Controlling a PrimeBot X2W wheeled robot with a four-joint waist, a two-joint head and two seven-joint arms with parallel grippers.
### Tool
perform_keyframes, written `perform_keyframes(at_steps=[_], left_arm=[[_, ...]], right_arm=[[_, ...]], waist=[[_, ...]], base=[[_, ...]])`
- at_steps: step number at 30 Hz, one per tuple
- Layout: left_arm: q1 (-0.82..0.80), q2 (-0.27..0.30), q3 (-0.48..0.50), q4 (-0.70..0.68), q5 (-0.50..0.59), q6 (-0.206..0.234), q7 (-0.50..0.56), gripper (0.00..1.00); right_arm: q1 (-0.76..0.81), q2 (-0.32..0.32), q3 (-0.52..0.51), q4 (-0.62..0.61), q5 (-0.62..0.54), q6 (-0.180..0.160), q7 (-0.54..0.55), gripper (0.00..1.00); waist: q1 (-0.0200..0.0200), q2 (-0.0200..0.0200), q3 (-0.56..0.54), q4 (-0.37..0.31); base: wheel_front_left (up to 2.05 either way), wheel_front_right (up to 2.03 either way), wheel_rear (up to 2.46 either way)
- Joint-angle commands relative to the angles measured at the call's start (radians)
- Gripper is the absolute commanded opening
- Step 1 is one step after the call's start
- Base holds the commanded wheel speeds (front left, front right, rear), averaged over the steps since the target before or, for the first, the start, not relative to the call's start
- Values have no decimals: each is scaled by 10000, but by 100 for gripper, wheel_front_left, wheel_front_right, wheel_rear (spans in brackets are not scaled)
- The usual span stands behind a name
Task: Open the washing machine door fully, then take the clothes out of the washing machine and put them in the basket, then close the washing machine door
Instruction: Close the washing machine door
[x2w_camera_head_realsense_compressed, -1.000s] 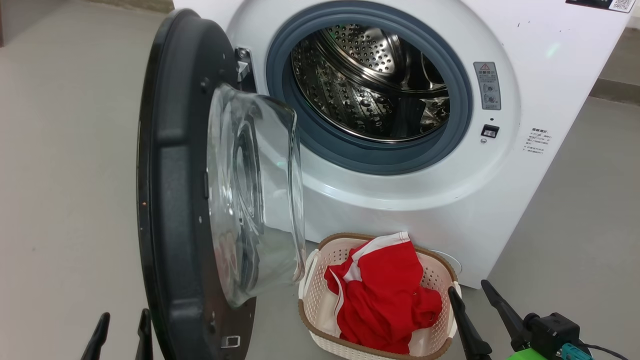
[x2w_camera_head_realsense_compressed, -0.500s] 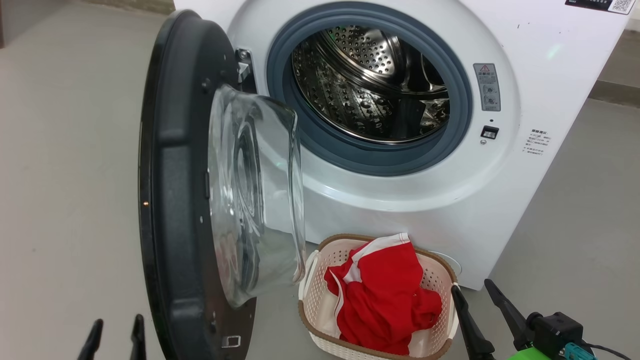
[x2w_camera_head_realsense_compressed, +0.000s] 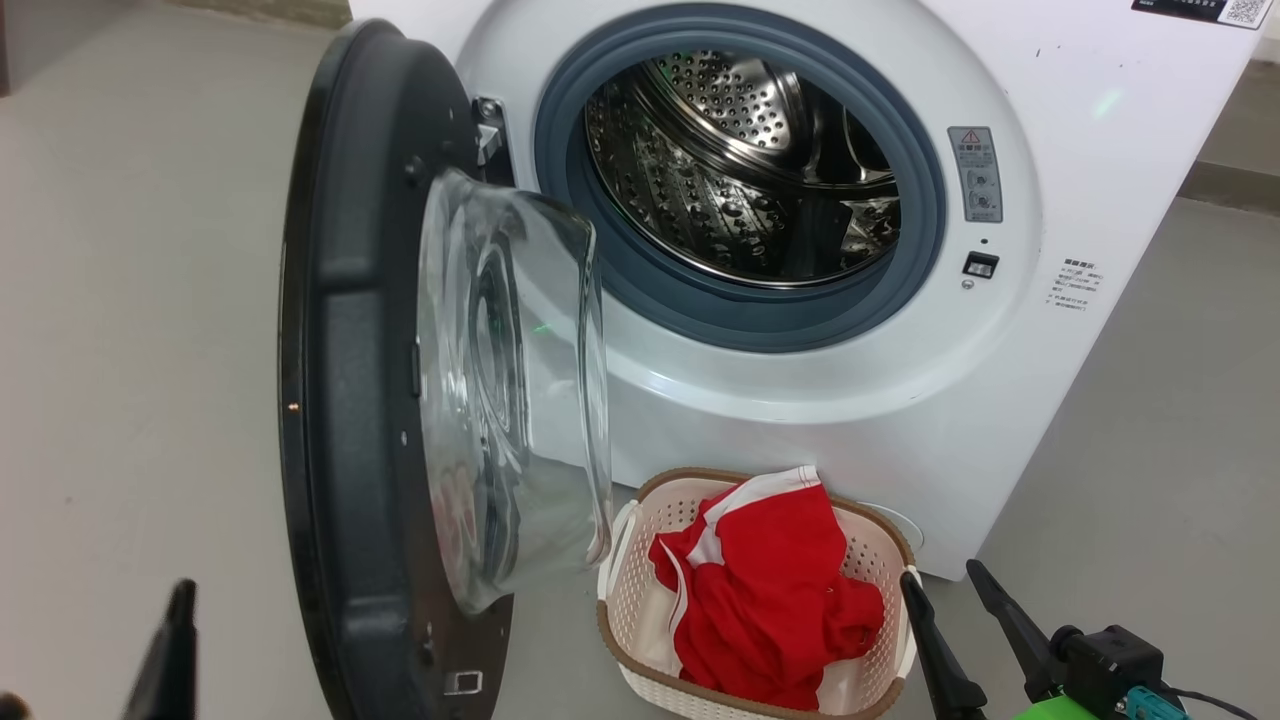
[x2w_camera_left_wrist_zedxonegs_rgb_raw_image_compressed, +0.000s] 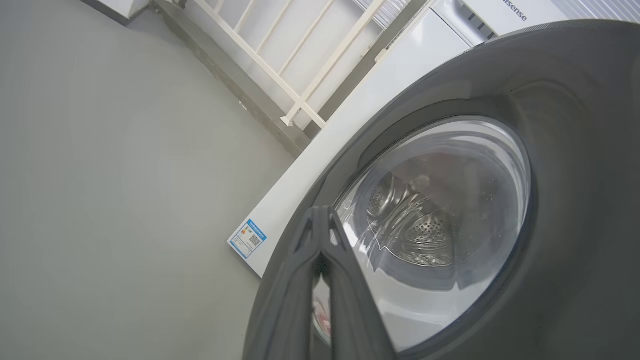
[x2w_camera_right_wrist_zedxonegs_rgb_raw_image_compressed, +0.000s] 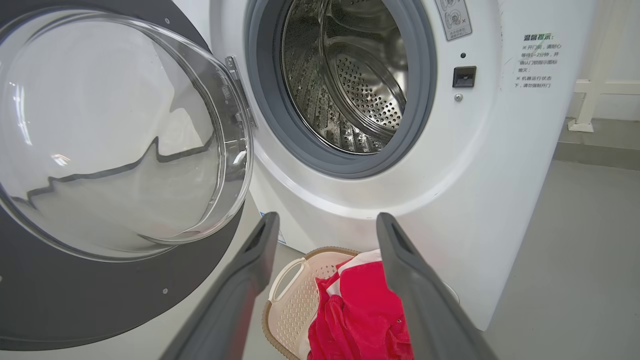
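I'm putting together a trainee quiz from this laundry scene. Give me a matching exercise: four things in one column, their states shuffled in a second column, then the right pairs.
Things
1. washing machine door
2. steel drum
3. red clothes
4. left claw

States
A. lying in the basket
B. fingers pressed together
C. swung open
D. no laundry seen inside

Pairs: 1-C, 2-D, 3-A, 4-B

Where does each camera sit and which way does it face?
Head view: on head, looking down at washing machine, washing machine door, basket; left gripper, right gripper below.
Left wrist view: left wrist, facing door's outer face; shut fingers.
Right wrist view: right wrist, facing drum; open fingers.
Shared: head and right wrist show clothes in basket.
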Motion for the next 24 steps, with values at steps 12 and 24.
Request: perform_keyframes(at_steps=[12, 24], left_arm=[[-1222, 2105, 598, -1498, -6902, -56, 3887, 0], [-1119, 1637, 1376, -2039, -8704, -56, 8216, 0]], right_arm=[[108, 2, 77, -339, -136, 63, -65, 100], [119, 14, -22, -407, -200, 63, -65, 100]], waist=[[0, -1, 34, -58], [0, -1, 190, -78]], base=[[0, 0, 0], [0, 0, 0]])
